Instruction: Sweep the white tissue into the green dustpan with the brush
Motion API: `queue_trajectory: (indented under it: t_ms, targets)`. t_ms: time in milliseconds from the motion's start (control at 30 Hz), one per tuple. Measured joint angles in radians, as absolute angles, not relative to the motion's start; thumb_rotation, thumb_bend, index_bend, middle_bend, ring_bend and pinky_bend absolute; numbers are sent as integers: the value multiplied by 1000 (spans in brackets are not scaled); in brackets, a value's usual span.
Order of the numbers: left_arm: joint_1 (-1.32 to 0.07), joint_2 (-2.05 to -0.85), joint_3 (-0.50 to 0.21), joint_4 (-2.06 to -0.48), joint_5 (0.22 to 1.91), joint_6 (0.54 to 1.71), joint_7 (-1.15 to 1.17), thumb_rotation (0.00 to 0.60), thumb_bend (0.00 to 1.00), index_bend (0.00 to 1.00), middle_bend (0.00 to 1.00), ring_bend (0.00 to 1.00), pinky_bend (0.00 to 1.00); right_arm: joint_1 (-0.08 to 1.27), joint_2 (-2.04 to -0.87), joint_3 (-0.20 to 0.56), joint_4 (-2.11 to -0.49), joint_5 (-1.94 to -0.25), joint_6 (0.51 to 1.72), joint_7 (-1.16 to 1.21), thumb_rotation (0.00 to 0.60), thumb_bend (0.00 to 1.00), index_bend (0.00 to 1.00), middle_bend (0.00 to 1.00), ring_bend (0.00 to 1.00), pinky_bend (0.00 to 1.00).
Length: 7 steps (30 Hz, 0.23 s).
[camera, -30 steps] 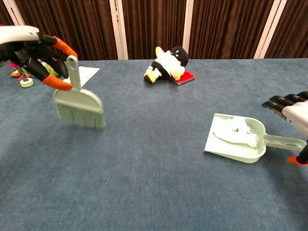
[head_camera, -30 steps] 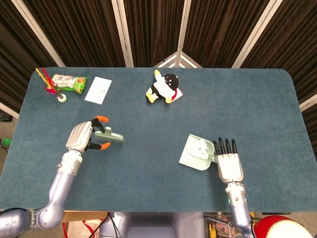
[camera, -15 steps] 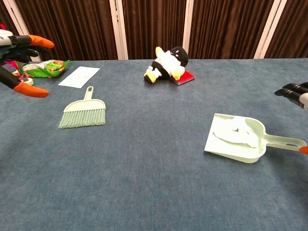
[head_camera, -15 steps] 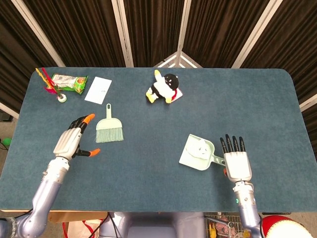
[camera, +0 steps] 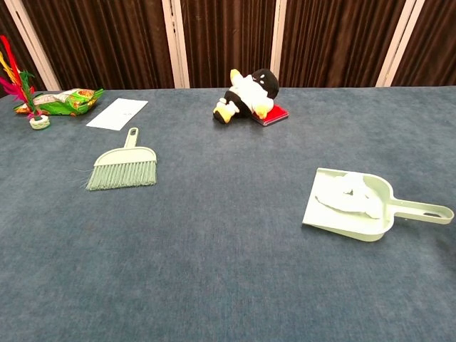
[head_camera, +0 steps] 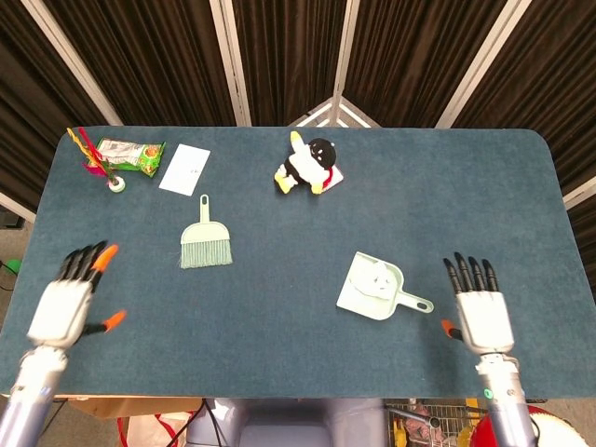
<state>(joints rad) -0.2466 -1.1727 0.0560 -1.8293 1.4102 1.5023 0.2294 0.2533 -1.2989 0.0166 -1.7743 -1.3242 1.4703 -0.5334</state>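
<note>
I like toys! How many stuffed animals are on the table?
1. A penguin plush lies at the far middle of the table, on something red. None other shows in either view.

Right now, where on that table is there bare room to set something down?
The widest free patch is the right end, beyond the dustpan. Bare cloth also lies between the brush and dustpan. The far left corner is crowded: snack bag, shuttlecock, paper card.
</note>
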Motion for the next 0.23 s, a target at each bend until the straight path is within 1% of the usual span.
queue_trajectory:
  t_ms: [33,100,233]
  targets:
    - [-214,-1161,84,-1813,1437,1532,225,600,0,0,0,0,0,242,-1284,9,-1771,-1344,1481,-495,600,173,0,0,0,0]
    - [-174,-1148,113,-1781,1477,1571,216,600,0,0,0,0,0,214,-1249,-11,-1760,-1389,1507,-406,600,172,0,0,0,0]
    - [-113,-1128,142,-1706,1532,1629,201,600,0,0,0,0,0,154,-1189,-44,-1729,-1468,1563,-277,600,173,0,0,0,0]
